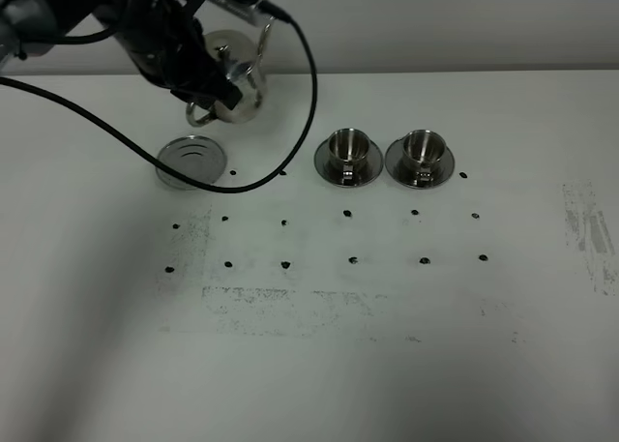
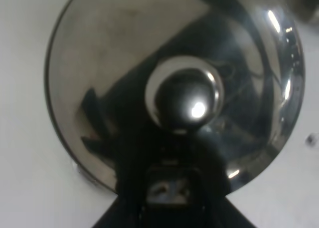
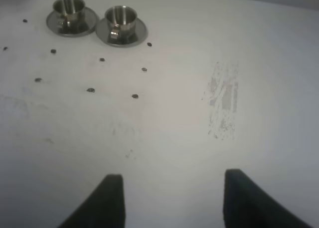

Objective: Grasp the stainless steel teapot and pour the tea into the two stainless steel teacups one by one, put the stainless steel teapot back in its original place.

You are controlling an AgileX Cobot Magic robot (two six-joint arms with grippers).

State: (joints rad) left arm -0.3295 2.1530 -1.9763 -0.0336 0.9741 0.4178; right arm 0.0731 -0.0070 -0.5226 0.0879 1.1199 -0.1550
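The stainless steel teapot [image 1: 235, 74] is off its original place, the flat steel disc [image 1: 191, 160], and is held in the air behind it and slightly right, spout pointing up and right. My left gripper [image 1: 211, 99] is shut on its loop handle; the left wrist view shows the domed lid and knob [image 2: 187, 96] close up, with the dark gripper [image 2: 169, 188] at the rim. The two stainless steel teacups [image 1: 346, 150] [image 1: 420, 152] stand on saucers to the right, also seen in the right wrist view [image 3: 69, 8] [image 3: 121, 18]. My right gripper [image 3: 172, 203] is open over bare table. No tea is visible.
A black cable [image 1: 311, 84] hangs in a loop from the left arm, passing across the disc in view. Small dark dots [image 1: 286, 264] form a grid on the white table, with a scuffed patch [image 1: 590, 229] at the right.
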